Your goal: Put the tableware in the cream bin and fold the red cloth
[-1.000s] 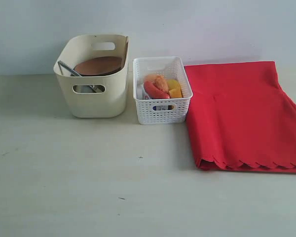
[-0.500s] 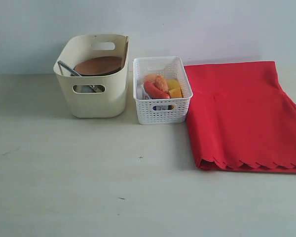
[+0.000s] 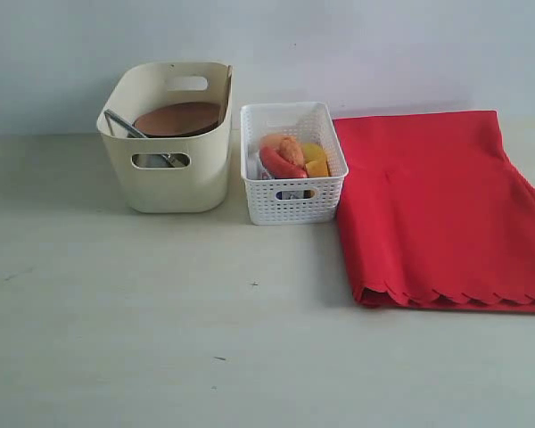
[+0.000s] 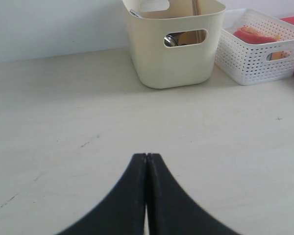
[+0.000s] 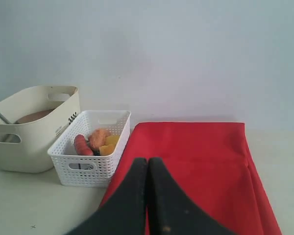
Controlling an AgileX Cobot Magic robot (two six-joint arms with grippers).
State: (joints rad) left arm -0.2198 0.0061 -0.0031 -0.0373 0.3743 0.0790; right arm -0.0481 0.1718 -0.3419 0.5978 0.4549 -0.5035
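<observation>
We see the large bright red scalloped cloth [image 3: 441, 209] lying flat at 3 o'clock on the pale table [image 3: 160, 339]. The tall cream plastic bin [image 3: 174, 183] stands at 10 o'clock, with the white lattice basket [image 3: 294, 203] just beside it (nearer 12). The round brown plate [image 3: 178, 118] rests inside the bin. The left gripper [image 4: 146, 156] and right gripper [image 5: 147, 160] have their jaws pressed together, empty.

The bin [image 3: 174, 183] is smooth cream plastic with a faint sheen. The basket [image 3: 292, 203] is white plastic, its walls an open lattice. The cloth [image 3: 437, 214] is matt red fabric, soft and lightly creased. The plate [image 3: 176, 118] looks matt brown. A metal utensil [image 3: 122, 123] shines grey. The table [image 3: 160, 339] is pale, matt and faintly scuffed.
</observation>
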